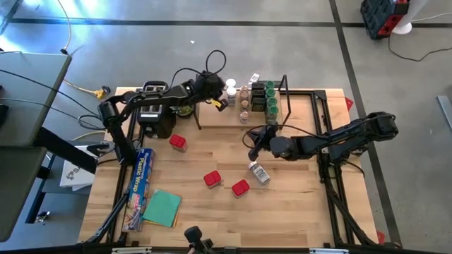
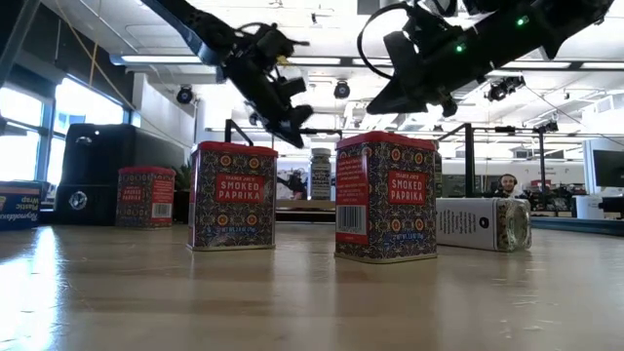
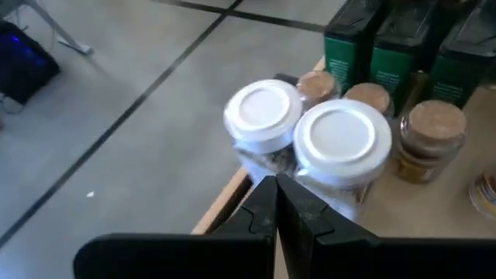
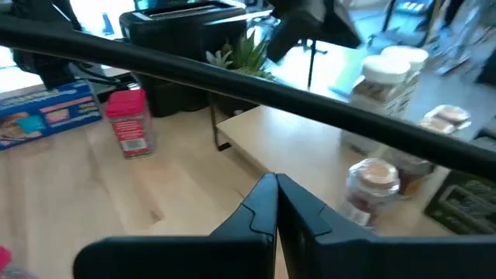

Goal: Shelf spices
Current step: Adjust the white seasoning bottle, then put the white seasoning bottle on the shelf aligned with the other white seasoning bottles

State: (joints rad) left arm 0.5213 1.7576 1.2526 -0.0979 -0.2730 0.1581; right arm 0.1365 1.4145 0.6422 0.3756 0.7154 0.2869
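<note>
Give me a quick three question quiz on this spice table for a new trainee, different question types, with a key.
1. True or false: the left gripper holds a white-lidded jar.
2. How many red tins stand on the table off the shelf?
3. The clear jar near the right gripper is: A upright, B on its side, C on the shelf.

Key: 1 false, it is shut and empty. 2 three. 3 B.

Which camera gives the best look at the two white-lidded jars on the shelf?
The left wrist view: the two white-lidded jars fill the frame, side by side at the shelf edge, lids fully visible. The high view shows them as small white dots, the right wrist view shows one blurred, and the low view shows one small between tins.
</note>
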